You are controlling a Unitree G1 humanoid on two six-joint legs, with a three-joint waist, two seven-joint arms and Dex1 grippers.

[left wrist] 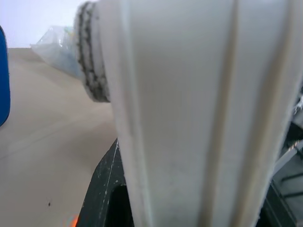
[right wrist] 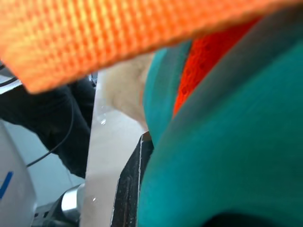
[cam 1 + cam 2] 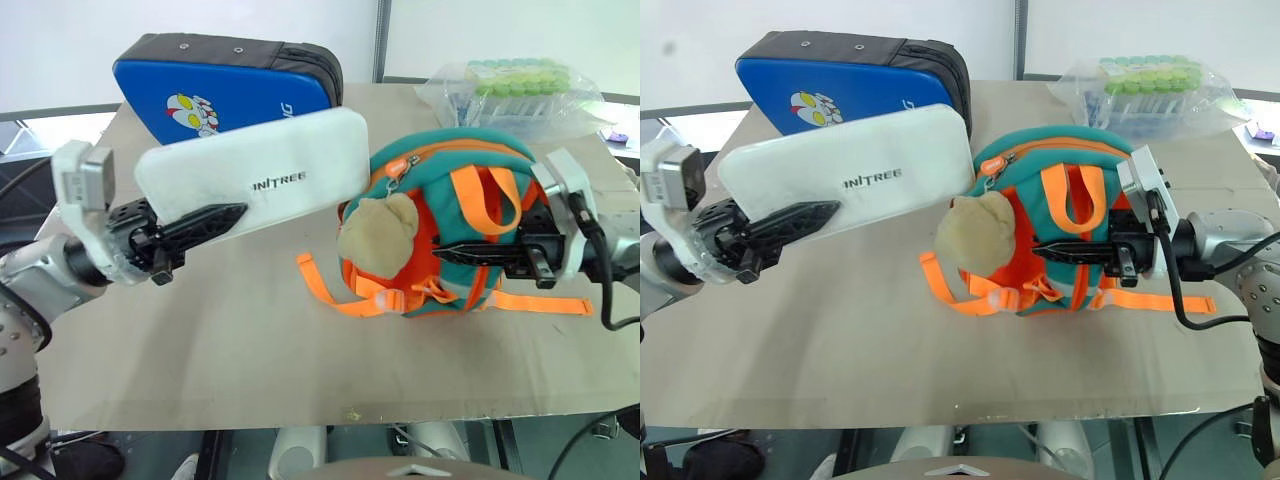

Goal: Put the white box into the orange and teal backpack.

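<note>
White box (image 3: 260,175) clamped in left hand (image 3: 205,222), raised beside backpack (image 3: 450,215).

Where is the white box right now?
The white box is held up in the left gripper, on the left of the head views, between the blue case and the backpack.

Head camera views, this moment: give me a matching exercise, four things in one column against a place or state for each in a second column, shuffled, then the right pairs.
Things:
1. white box
2. orange and teal backpack
3. blue padded case
4. bag of green-capped tubes

Places or states:
A. at the table's far right corner
B. held up off the table by the left hand
C. at the far edge, behind the white box
D. on the table, gripped at its side by the right hand

Pairs: 1-B, 2-D, 3-C, 4-A
</note>
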